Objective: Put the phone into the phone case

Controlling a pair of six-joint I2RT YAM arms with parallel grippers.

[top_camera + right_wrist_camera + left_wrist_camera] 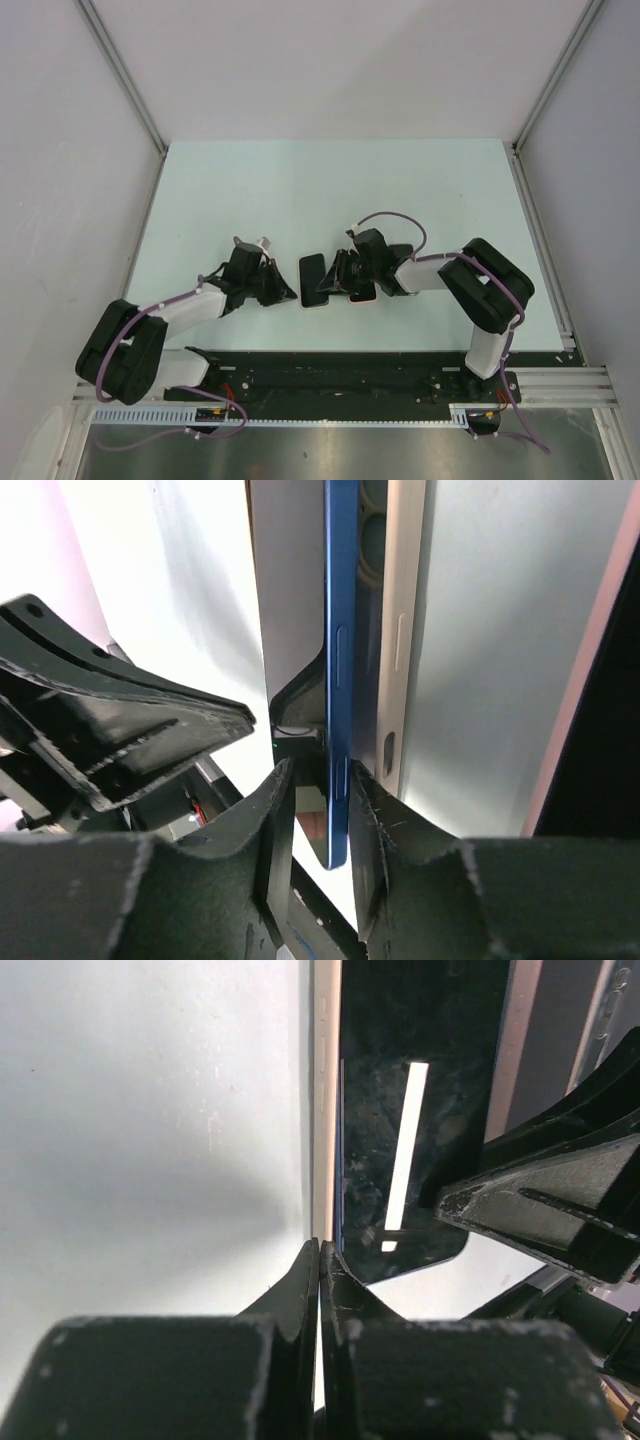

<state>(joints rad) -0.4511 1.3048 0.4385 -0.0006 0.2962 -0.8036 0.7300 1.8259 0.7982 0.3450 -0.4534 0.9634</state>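
1. The left gripper is clenched, its fingertips pressed together right at the rim of the case just ahead of them. I cannot tell whether they nip the lip. If they only push on it, the case may skate away across the table.
2. The phone lies between the two grippers, just ahead of each, glass up, along the case's long wall. It looks only part-seated to me, so one edge could ride on the rim and spring out under pressure.
3. The right gripper has its fingers astride the phone's edge, slack, with a gap on one side. With no firm hold, the phone could tip or slide off line.
4. The phone is slim, with a blue frame, side buttons and glossy black glass. The case is cream with matching cutouts. I judge both smooth and slippery.
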